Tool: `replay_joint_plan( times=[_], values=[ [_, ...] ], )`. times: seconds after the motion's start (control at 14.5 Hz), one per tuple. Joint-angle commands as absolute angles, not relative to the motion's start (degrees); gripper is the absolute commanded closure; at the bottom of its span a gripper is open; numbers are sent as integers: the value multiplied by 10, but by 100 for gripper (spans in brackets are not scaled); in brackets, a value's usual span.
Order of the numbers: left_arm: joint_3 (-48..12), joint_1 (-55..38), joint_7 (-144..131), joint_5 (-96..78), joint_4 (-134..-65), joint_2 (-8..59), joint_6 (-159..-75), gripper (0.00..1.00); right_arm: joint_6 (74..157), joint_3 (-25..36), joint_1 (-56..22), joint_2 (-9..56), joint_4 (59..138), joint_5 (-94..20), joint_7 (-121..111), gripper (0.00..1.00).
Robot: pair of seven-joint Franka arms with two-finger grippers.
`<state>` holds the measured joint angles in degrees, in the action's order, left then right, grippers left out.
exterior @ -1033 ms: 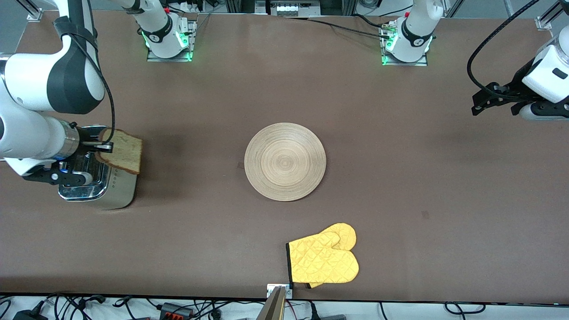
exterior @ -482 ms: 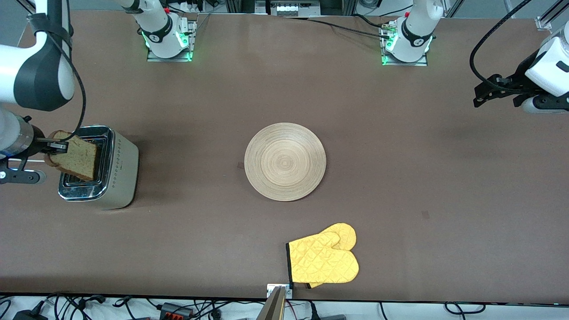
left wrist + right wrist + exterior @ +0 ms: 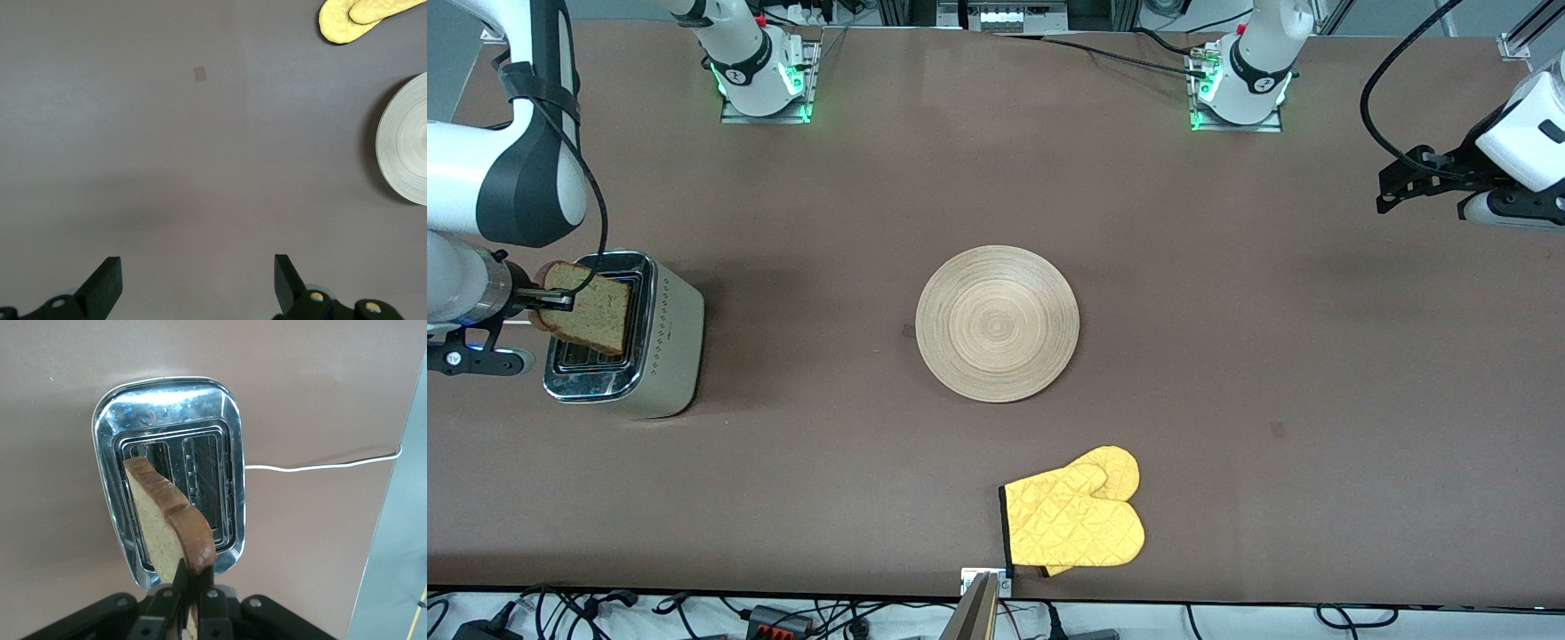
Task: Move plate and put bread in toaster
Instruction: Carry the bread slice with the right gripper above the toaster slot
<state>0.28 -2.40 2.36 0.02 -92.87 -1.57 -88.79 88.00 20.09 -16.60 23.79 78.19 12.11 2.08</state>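
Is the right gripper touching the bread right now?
Touching. In the right wrist view, the right gripper is shut on the crust edge of the bread, holding it upright over the toaster.

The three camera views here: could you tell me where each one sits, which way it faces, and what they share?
Front view: high across the table, facing both bases; shows the plate, oven mitt, both arms.
Left wrist view: on the left arm, looking down at bare table; its open left gripper shows, with plate and mitt off to the right.
Right wrist view: on the right arm, looking down on the toaster; right gripper shut on the bread.
Shared: front and right wrist views both show bread over toaster.
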Motion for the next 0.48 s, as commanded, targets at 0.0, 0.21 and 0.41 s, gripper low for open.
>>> replay_joint_plan(
  times=[0.0, 0.21, 0.41],
  values=[
    [6, -25, 41, 9, -898, 3, -883, 0, 884, 197, -161, 230, 789, 144, 28, 100],
    [3, -25, 42, 5, -898, 4, -883, 0, 885, 196, -161, 230, 794, 158, 28, 100],
    [2, -28, 42, 4, -898, 3, -883, 0, 883, 196, -160, 230, 809, 154, 29, 100]
  ],
)
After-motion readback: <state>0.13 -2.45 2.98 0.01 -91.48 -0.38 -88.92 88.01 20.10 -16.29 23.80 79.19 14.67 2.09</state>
